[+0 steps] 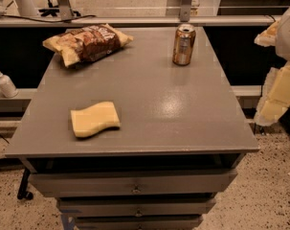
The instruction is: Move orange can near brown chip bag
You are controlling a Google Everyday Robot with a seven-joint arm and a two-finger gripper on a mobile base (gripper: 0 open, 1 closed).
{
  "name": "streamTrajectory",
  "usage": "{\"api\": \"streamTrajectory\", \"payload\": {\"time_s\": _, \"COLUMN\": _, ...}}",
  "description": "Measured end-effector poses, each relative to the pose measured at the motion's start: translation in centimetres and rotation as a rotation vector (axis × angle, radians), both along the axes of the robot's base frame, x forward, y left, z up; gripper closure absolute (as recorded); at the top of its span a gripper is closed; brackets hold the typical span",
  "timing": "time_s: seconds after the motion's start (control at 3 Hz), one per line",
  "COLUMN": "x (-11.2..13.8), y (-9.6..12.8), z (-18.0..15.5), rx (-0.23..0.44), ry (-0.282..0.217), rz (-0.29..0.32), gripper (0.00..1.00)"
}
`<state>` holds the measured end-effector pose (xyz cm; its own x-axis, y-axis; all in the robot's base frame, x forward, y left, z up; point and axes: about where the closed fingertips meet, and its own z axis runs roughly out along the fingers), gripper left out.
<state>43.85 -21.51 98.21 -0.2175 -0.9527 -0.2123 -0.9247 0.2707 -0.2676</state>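
While one orange can [184,44] stands at one o'clock on the tabletop [159,109], one brown chip bag [87,43] lies at eleven; the hand [280,89] hangs at three, its grip open and empty.

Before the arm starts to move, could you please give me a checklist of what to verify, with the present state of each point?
1. Orange can stands upright, back right on the table: ok.
2. Brown chip bag is in view, back left: ok.
3. Bare table surface to the right of the bag, to set the can on: ok.
4. Straight path from can to bag is free; the sponge lies nearer the front: ok.
5. Gripper is at the can: not ok, it is beyond the table's right edge, apart from the can.
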Motion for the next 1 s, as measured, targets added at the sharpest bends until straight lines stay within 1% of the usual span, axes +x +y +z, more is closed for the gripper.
{"api": "streamTrajectory", "payload": {"time_s": 0.33, "x": 0.0, "y": 0.0, "z": 0.0, "rx": 0.0, "ry": 0.0, "rz": 0.0, "gripper": 0.0}}
{"api": "streamTrajectory", "payload": {"time_s": 0.67, "x": 2.3, "y": -0.3, "z": -0.8, "rx": 0.04, "ry": -0.039, "rz": -0.023, "gripper": 0.0}}
{"api": "streamTrajectory", "payload": {"time_s": 1.0, "x": 7.6, "y": -0.4, "z": -2.4, "rx": 0.15, "ry": -0.099, "rz": -0.064, "gripper": 0.0}}
